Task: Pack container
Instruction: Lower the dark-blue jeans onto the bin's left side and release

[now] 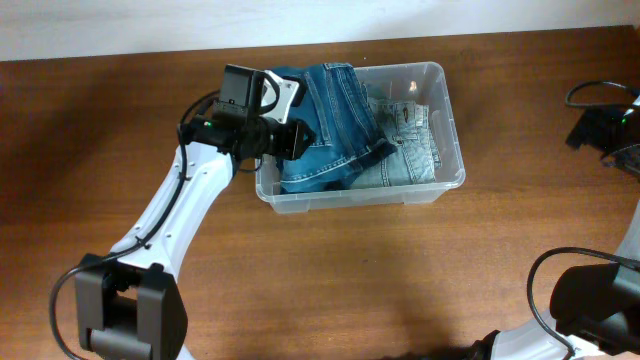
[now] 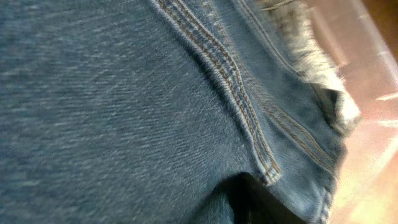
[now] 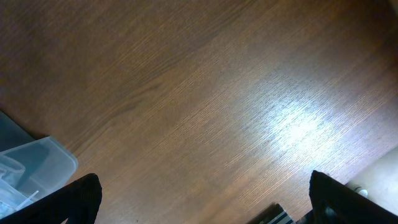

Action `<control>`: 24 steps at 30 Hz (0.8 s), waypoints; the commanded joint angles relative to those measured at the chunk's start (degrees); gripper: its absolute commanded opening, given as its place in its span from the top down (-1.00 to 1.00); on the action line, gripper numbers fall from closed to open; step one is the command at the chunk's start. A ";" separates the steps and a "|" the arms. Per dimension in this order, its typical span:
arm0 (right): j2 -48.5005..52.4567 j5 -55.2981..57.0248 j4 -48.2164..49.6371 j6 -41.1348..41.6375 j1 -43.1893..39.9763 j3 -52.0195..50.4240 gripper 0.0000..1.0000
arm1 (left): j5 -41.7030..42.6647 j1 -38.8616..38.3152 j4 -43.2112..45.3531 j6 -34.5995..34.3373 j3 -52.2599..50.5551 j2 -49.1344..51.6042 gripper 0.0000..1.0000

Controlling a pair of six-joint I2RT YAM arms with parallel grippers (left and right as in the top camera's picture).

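Observation:
The clear plastic container (image 1: 452, 120) stands on the wooden table at the back centre. Dark blue jeans (image 1: 335, 110) lie in its left half, bulging over the rim, on top of light blue jeans (image 1: 412, 150). My left gripper (image 1: 296, 136) is at the container's left rim, partly open at the dark jeans. In the left wrist view the denim (image 2: 124, 93) fills the frame and one dark finger (image 2: 261, 202) shows under a fold. My right gripper (image 3: 202, 186) is wide open and empty above bare table, away to the right (image 1: 600, 125). A container corner (image 3: 37, 162) shows at its left.
Black cables (image 1: 590, 92) lie at the far right edge by the right arm. The left arm (image 1: 170, 215) reaches diagonally across the table's left side. A dark striped object (image 3: 277, 214) sits at the bottom of the right wrist view.

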 commanded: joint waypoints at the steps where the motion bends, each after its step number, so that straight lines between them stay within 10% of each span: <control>1: 0.04 0.50 0.00 0.70 -0.17 0.07 -0.97 | -7.39 0.35 0.76 3.63 1.57 1.68 -0.74; 3: 0.04 0.50 0.00 0.68 -0.17 0.07 -0.98 | -10.49 0.39 1.42 3.82 1.57 1.68 -0.99; 24: 0.04 0.50 0.00 0.68 -0.17 0.07 -0.97 | -15.98 0.17 1.84 7.96 13.55 1.77 -0.82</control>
